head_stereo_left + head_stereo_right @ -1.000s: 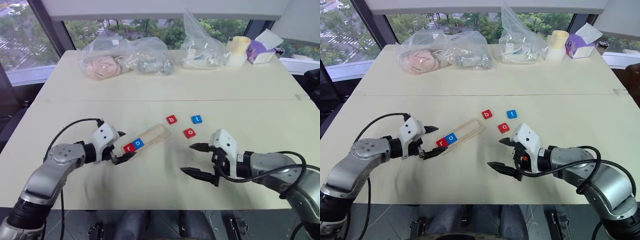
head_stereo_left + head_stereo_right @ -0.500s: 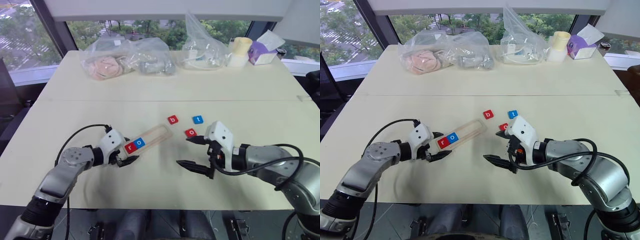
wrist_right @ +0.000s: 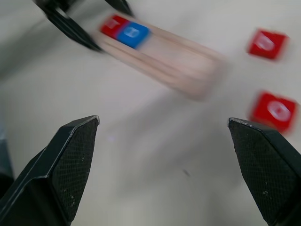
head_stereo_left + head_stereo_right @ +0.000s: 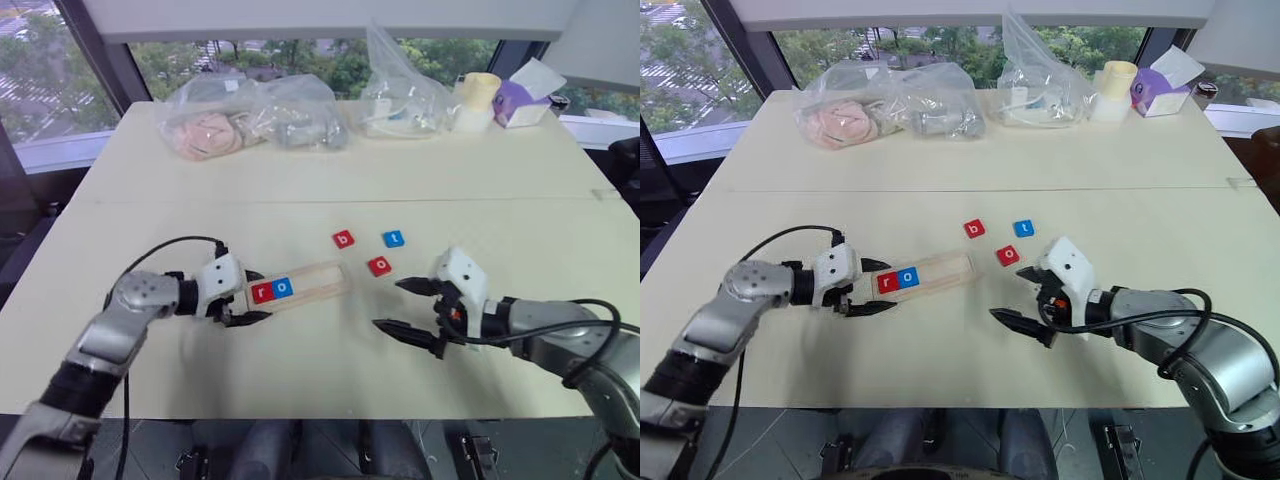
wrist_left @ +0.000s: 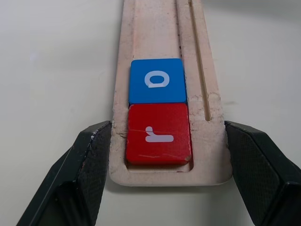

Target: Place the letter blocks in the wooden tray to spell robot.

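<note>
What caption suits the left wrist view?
Left gripper clamping the end of the wooden tray, which holds a red r block and blue o block.

A pale table (image 4: 330,170) spans the frame, a seam crossing its middle. Behind it, windows (image 4: 40,80) along the top show green trees in daylight. A dark window post (image 4: 95,50) slants at upper left.

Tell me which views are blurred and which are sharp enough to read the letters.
Left wrist view: sharp, the r block and o block in the tray read clearly. Right wrist view: smeared by motion blur, tray and red blocks have no legible letters. Head views: even daylight, b and t readable.
</note>
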